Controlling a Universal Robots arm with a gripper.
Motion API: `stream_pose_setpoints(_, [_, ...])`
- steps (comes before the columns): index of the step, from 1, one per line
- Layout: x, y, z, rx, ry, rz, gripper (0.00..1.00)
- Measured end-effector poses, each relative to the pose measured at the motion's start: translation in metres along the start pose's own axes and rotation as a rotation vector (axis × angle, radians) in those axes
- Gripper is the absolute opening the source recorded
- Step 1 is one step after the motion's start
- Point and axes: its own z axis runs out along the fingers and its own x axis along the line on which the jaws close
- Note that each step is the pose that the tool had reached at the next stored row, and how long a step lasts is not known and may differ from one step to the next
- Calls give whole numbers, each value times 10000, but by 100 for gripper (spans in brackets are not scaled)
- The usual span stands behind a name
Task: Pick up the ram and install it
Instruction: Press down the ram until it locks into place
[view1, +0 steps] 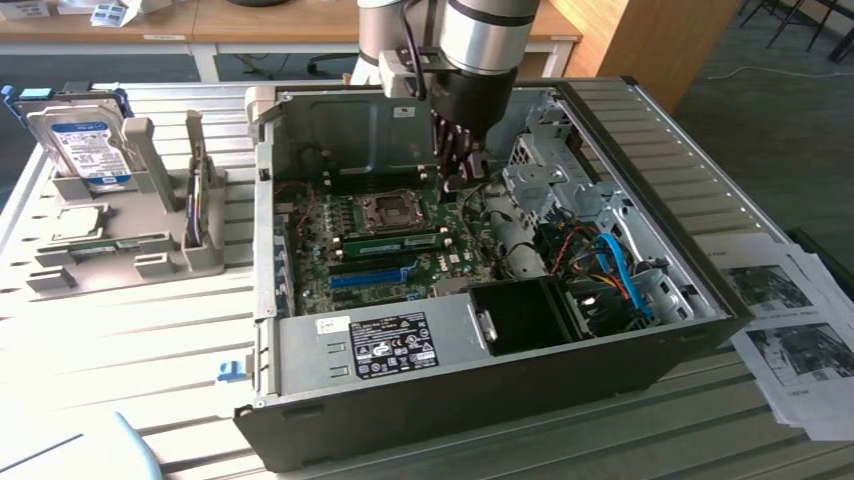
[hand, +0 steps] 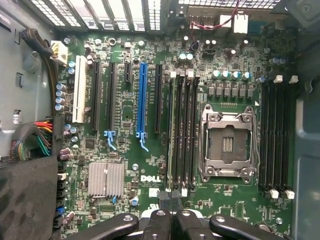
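The ram (view1: 394, 243) is a thin green strip standing in a black slot beside the CPU socket (view1: 391, 208) on the motherboard in the open computer case (view1: 441, 400). In the wrist view the ram (hand: 173, 135) is edge-on, in the slot farthest from the socket (hand: 227, 142). My gripper (view1: 461, 178) hangs inside the case above the board, over one end of the ram. Its black fingertips (hand: 165, 196) are pressed together, shut with nothing between them. I cannot tell whether they touch the strip.
A blue-labelled hard drive (view1: 83, 150) stands in a grey holder (view1: 120, 255) on the exterior view's left. Printed papers (view1: 794, 320) lie on the right. Inside the case are a long blue slot (hand: 142, 100), a silver heatsink (hand: 106, 178), cable bundles (hand: 35, 140) and a black shroud (view1: 527, 315).
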Motion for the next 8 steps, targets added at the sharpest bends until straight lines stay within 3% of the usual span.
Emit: stream_pose_setpoints(8, [0, -1, 37, -1, 1, 0, 9])
